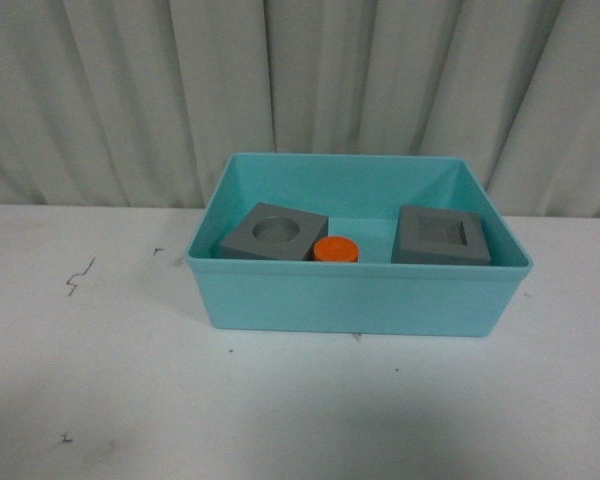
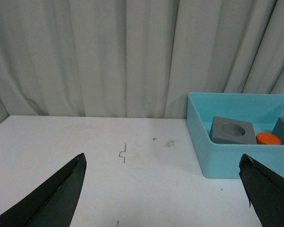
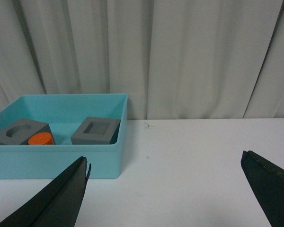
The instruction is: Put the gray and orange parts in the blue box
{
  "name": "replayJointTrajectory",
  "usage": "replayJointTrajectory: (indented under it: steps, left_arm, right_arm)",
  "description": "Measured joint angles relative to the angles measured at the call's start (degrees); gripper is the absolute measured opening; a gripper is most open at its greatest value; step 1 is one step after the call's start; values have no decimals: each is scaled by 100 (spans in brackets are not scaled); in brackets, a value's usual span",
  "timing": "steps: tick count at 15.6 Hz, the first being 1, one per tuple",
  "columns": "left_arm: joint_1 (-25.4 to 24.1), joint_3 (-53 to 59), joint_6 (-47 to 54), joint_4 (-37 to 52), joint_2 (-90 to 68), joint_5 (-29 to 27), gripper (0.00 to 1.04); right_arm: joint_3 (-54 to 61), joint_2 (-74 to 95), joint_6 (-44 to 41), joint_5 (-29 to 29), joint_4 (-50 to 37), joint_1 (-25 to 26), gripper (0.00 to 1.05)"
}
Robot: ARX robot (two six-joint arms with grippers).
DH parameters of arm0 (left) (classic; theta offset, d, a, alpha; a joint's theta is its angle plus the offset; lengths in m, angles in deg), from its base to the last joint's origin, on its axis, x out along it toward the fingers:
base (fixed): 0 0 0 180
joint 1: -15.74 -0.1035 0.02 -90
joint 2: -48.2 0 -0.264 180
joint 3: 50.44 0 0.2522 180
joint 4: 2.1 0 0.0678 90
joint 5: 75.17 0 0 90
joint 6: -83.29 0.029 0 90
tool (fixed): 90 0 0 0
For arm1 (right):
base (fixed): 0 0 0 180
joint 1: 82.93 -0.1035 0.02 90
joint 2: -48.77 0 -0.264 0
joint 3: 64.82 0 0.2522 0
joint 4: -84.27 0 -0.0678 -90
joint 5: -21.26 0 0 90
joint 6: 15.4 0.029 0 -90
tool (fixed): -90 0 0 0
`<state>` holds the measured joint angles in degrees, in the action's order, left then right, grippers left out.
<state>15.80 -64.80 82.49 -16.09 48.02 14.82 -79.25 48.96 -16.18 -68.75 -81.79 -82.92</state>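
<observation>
Both gray cubes [image 1: 274, 232] [image 1: 441, 236] and the orange cylinder [image 1: 336, 248] are sitting inside the blue box [image 1: 360, 297]; the left gripper [image 2: 163, 189] and right gripper [image 3: 165, 189] are hanging wide apart, holding nothing.

Front view: looking straight ahead and slightly down from between the arms, taking in the table [image 1: 100, 400], the box [image 1: 360, 300] at mid-distance, centred, and the curtain [image 1: 130, 90] behind.

Left wrist view: sitting low over the table, facing the curtain, catching the box [image 2: 203, 151] at the frame's edge, with the left gripper [image 2: 165, 189] fingertips [image 2: 61, 194] framing both lower corners.

Right wrist view: likewise low and level, facing the curtain, showing the box [image 3: 61, 163] at the opposite edge, beyond the right gripper's left fingertip.

Sharing across all three: box, its contents, table, curtain.
</observation>
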Motion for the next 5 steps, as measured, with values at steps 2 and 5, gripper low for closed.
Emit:
replayJointTrajectory:
  steps: [2,5]
  left_arm:
    - [0,0,2,0,0,0,98]
    - [0,0,0,0,0,0,98]
  right_arm:
    - [0,0,2,0,0,0,98]
    - [0,0,2,0,0,0,98]
